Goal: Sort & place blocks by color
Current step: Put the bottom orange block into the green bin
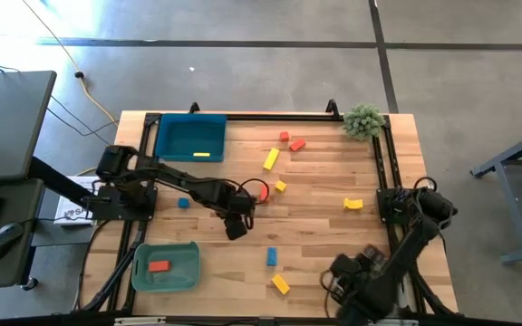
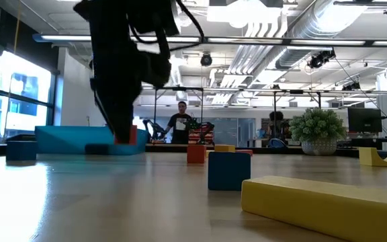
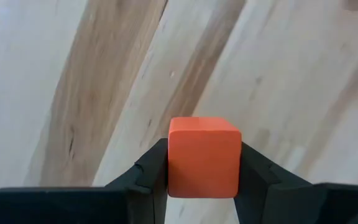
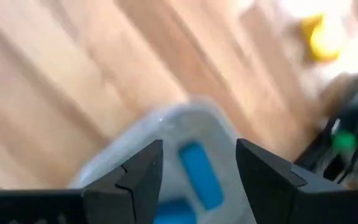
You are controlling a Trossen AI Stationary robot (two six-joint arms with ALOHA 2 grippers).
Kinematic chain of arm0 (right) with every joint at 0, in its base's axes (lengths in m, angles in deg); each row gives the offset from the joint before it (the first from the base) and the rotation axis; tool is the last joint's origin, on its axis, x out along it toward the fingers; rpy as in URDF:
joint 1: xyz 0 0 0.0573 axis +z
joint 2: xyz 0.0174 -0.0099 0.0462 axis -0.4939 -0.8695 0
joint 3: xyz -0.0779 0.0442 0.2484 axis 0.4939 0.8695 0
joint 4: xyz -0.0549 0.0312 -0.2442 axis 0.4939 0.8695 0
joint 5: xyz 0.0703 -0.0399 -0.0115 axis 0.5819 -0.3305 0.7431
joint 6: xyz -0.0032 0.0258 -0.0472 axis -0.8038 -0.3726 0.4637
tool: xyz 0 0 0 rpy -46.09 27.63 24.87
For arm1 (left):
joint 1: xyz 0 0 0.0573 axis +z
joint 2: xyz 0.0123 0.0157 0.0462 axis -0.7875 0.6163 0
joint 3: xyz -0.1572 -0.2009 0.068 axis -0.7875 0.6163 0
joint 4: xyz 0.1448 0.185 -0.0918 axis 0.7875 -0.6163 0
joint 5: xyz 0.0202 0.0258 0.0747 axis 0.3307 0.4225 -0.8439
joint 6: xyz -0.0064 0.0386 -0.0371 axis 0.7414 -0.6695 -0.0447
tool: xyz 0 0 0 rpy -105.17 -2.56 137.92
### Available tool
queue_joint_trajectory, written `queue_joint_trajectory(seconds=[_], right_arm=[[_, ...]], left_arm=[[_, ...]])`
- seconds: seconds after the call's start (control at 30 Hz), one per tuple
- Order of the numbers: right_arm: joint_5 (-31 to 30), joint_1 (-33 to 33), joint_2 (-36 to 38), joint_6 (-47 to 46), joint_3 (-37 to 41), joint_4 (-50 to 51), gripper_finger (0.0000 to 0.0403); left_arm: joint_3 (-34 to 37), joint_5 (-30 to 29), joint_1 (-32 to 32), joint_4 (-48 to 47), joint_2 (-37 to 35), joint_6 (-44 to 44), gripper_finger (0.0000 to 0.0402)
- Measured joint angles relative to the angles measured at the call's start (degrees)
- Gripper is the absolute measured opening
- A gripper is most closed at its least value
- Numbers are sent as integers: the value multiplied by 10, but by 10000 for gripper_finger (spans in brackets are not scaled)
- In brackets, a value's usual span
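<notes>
Sitting between the left gripper [image 3: 202, 180] jaws: an orange cube [image 3: 202, 155].

hovered with right pincer [image 4: 199, 165] apart over a pale grey tray [image 4: 166, 134] holding blue blocks [image 4: 199, 171]; glimpsed a yellow block [image 4: 321, 34] on the wooden tabletop [image 4: 55, 81].

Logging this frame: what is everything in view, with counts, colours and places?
teal tray: one, left rear corner, holding one yellow block
green tray: one, left front corner, holding one red-orange block
pale tray: one, under the right hand, blue blocks inside
loose yellow blocks: four, mid-table to front
loose red-orange blocks: three, mid-table to the plant side
loose blue blocks: two, on the table
plant: one, green, right rear corner
person: one, room behind
left hand: shut on a red-orange cube, mid-table
right hand: open, empty
</notes>
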Motion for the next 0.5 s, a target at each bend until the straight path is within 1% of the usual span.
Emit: queue_joint_trajectory(seconds=[0.17,0.33,0.5], right_arm=[[-22,-73,0,144,0,10,191],[-72,-145,0,290,0,12,191],[-98,-212,0,408,0,11,191]], left_arm=[[0,-13,-10,-39,-65,0,104],[0,-27,-14,-71,-137,0,104],[0,-50,-14,-99,-205,1,104]])
